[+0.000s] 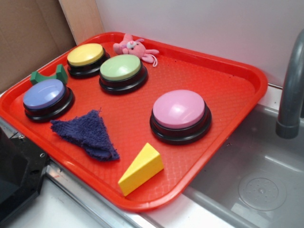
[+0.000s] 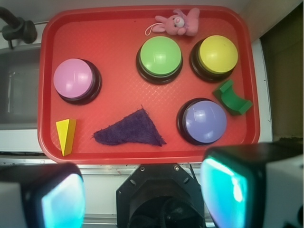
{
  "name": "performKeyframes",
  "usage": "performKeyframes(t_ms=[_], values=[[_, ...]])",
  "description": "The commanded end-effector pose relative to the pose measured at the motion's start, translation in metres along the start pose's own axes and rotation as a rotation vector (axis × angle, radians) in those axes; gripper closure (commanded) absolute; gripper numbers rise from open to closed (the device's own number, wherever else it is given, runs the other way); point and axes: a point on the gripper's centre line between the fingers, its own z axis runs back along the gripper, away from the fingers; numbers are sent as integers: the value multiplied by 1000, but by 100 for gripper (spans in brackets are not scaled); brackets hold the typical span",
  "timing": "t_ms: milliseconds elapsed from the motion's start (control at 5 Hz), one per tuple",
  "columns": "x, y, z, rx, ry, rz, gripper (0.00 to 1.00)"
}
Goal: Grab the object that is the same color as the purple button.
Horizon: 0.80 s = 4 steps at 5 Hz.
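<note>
The dark blue-purple knitted cloth (image 1: 86, 133) lies flat on the red tray (image 1: 228, 80) near its front edge; in the wrist view the cloth (image 2: 129, 130) sits between the yellow wedge and the purple button. The purple button (image 1: 45, 95) stands at the tray's left end, also seen in the wrist view (image 2: 204, 120). My gripper (image 2: 142, 197) is open and empty, high above the tray's near edge, its two pads wide apart. It does not show in the exterior view.
A pink-lilac button (image 1: 179, 111), green button (image 1: 121, 69), yellow button (image 1: 86, 56), yellow wedge block (image 1: 141, 168), green arch block (image 1: 47, 74) and pink plush toy (image 1: 133, 47) share the tray. A sink basin (image 1: 259, 183) and grey faucet (image 1: 290, 85) lie right.
</note>
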Motion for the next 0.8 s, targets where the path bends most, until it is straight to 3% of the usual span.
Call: performKeyframes(t_ms=[0, 400, 600], values=[[0, 0, 0, 0, 0, 0, 0], [6, -11, -51, -8, 30, 107, 0], [8, -7, -101, -21, 36, 172, 0]])
